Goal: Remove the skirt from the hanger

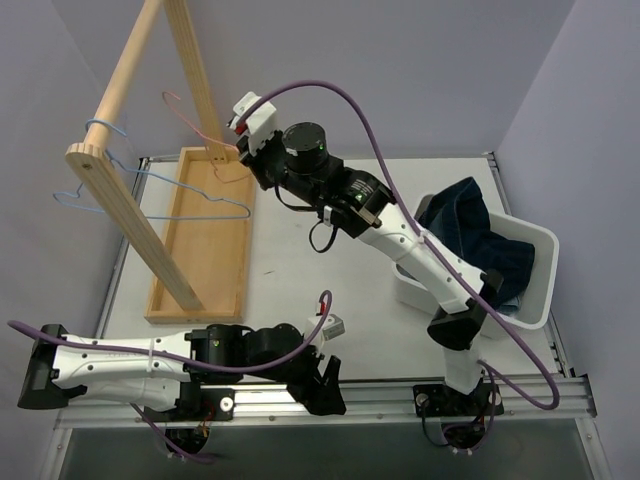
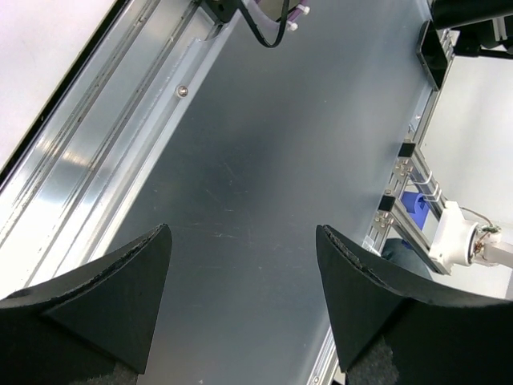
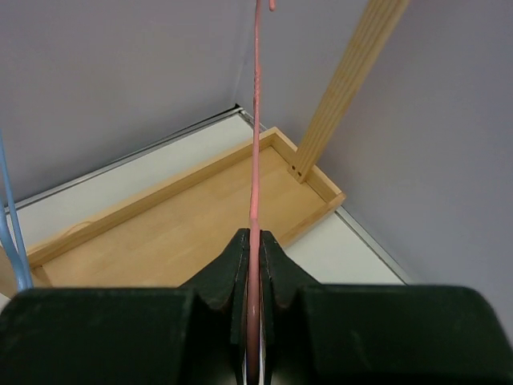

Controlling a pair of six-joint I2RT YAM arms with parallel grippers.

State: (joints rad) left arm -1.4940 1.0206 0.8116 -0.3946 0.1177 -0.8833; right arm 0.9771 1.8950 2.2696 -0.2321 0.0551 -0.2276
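Note:
The skirt, dark blue denim, lies crumpled in a white basket at the right, off any hanger. My right gripper is shut on a bare pink wire hanger near the far end of the wooden tray. In the right wrist view the pink hanger wire runs straight up out of the closed right gripper. My left gripper is open and empty over the metal front rail; the left wrist view shows it spread wide above grey metal.
A wooden rack with a round rod stands in a wooden tray at the left. A blue wire hanger hangs from the rod and shows in the right wrist view. A rack post stands close right of the pink hanger.

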